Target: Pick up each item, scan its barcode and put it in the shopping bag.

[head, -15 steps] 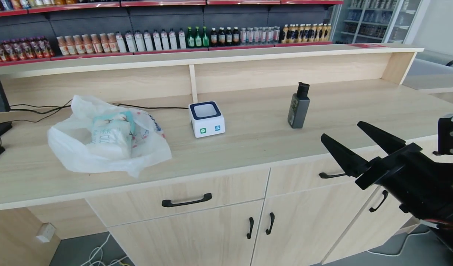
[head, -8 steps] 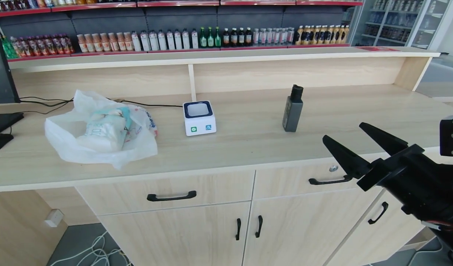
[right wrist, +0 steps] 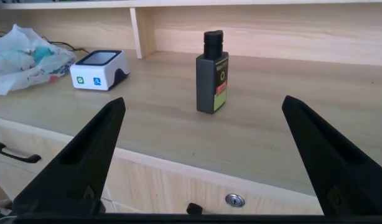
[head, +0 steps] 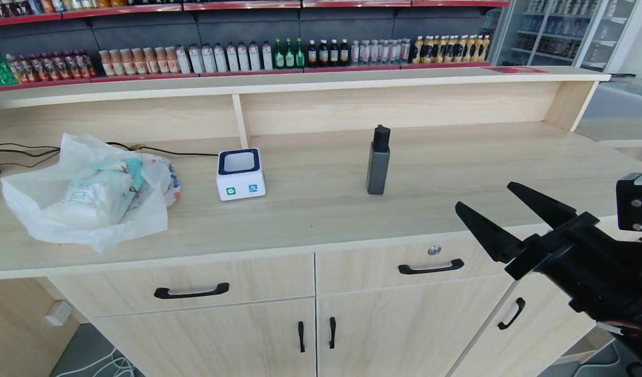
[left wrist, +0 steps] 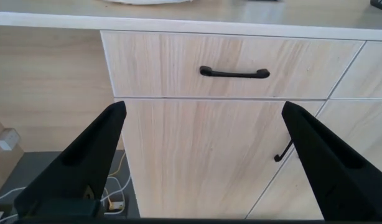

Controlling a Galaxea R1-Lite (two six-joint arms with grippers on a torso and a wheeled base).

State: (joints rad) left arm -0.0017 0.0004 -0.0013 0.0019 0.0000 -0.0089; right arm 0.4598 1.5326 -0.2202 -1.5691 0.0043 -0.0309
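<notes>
One item loose on the bench (head: 457, 162): bottle (head: 378, 163), grey with black cap, upright, long axis vertical, standing right of the white scanner (head: 240, 174). Shopping bag (head: 33, 209), white, one pack (head: 90, 193) inside, far left. Right gripper (head: 483, 195): spread wide, empty, off the bench's front edge, bottle ahead and to its left; the nearer arm, I'd judge. Left gripper (left wrist: 203, 106): spread wide, empty, low, facing a drawer front (left wrist: 166, 62)

Light wood counter (head: 321, 220), white shopping bag (head: 25, 193) slumped at its 9 o'clock end, white box scanner (head: 240, 174) near the middle, black cable (head: 179, 153) trailing off at the scanner's 10 o'clock, dark grey bottle (head: 378, 162) at its 3 o'clock, upright and well apart.
</notes>
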